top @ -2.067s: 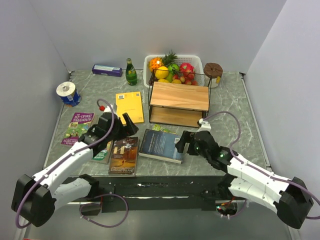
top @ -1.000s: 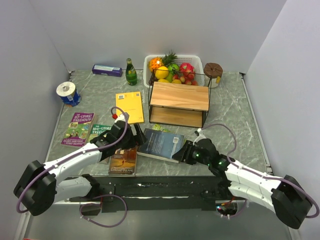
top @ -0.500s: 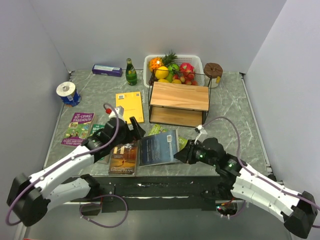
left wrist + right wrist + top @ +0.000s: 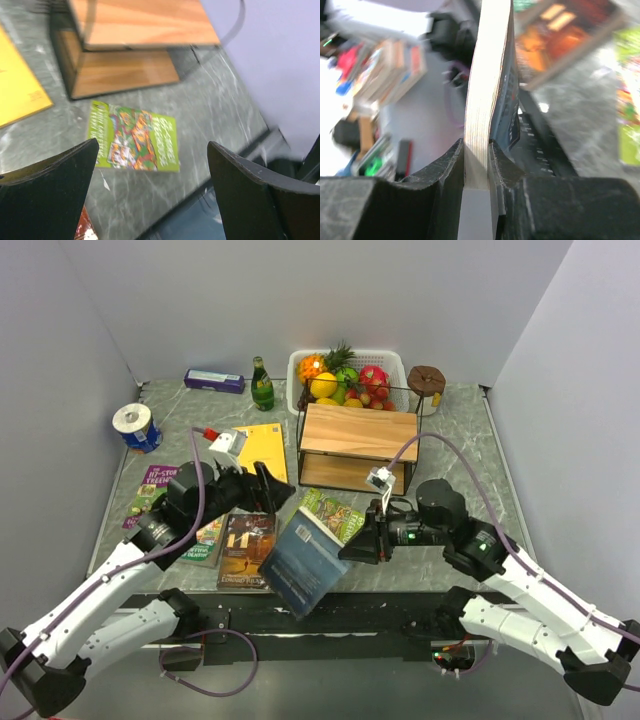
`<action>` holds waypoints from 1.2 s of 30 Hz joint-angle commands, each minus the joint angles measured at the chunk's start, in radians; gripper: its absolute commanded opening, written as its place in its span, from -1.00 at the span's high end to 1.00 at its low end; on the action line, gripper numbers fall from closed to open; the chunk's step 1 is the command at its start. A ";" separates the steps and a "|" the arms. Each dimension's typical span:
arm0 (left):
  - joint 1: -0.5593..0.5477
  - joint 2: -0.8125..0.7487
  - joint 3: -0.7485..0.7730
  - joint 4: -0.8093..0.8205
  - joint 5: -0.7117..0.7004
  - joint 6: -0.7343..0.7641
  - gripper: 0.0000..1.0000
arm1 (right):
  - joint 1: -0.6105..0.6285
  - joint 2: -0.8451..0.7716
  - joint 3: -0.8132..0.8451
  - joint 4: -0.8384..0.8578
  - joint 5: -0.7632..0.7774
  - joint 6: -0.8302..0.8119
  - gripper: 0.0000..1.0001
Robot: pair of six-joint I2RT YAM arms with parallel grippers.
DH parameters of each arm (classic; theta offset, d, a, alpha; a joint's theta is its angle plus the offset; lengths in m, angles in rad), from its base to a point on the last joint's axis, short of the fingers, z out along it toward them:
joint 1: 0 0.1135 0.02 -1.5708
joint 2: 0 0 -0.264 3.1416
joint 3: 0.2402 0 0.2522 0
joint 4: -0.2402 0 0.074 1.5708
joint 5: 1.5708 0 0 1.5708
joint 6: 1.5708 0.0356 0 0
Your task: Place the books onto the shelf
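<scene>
Right gripper [image 4: 352, 545]: jaws clamped on the page edge of the dark blue paperback [image 4: 305, 565]. The book hangs tilted, clear of the table and out over its near edge. In the wrist view it is seen edge-on, and everything behind it is a blur.
Left gripper [image 4: 272, 490]: jaws wide apart, holding nothing, above the table between the brown and green books.
Dark brown paperback [image 4: 247, 550]: flat by the near edge. Its left side meets another book, mostly hidden under the left arm [image 4: 110, 575].
Bright green cartoon paperback [image 4: 335, 512]: flat just in front of the shelf, its near edge partly behind the held book.
Purple cartoon paperback [image 4: 150, 485]: at the left, largely covered by the arm, its title cut off.
Two-tier wooden shelf in a black wire frame [image 4: 360, 432]: upright mid-table, with a white plastic fruit basket [image 4: 395, 365] right behind it.
Surface: grey marbled tabletop [image 4: 460, 450].
Room: plain pale walls [image 4: 400, 290] on three sides.
</scene>
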 commanded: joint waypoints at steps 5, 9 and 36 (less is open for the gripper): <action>0.076 -0.187 -0.021 0.072 0.353 0.117 -0.93 | 0.004 0.000 0.174 0.087 -0.336 -0.037 1.00; 0.110 -0.247 -0.021 0.100 0.493 0.132 -0.93 | -0.010 0.003 0.180 0.136 -0.424 0.000 1.00; 0.173 -0.182 -0.142 0.432 0.845 -0.015 -0.93 | -0.168 0.155 0.229 0.177 -0.527 -0.016 1.00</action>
